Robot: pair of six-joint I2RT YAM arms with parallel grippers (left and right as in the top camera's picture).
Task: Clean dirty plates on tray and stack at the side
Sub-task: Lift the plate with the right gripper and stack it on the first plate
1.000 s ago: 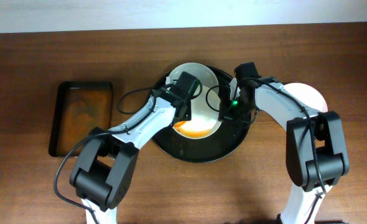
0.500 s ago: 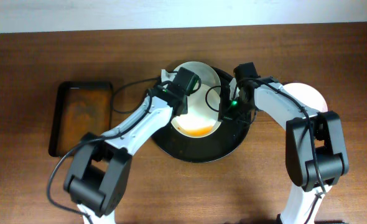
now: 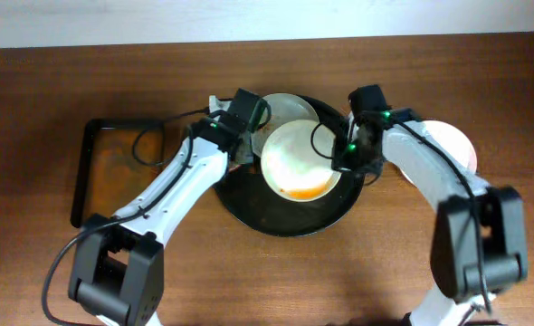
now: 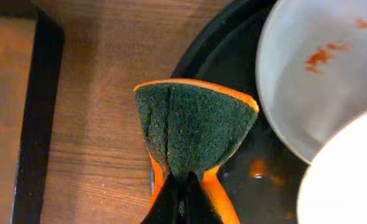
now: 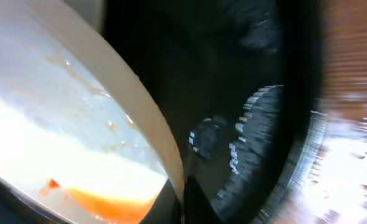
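The round black tray (image 3: 276,213) lies mid-table. My right gripper (image 3: 344,158) is shut on the right rim of a white plate (image 3: 299,158) and holds it tilted over the tray; orange sauce pools at its lower edge. The right wrist view shows this plate (image 5: 78,124) pinched by the fingers (image 5: 183,199). A pale plate (image 3: 290,107) with orange-red smears (image 4: 320,81) lies at the tray's back. A third white plate (image 3: 457,140) rests on the table to the right. My left gripper (image 3: 235,149) is shut on a green-and-orange sponge (image 4: 193,130) over the tray's left rim.
A rectangular dark tray (image 3: 118,172) with a brownish bottom sits at the left, and its edge shows in the left wrist view (image 4: 28,124). Bare wood lies between it and the round tray. Arm cables hang near both wrists.
My left gripper has drawn the sponge leftward off the held plate to the tray's left rim. My right gripper has shifted the plate up and to the right, uncovering the smeared plate behind.
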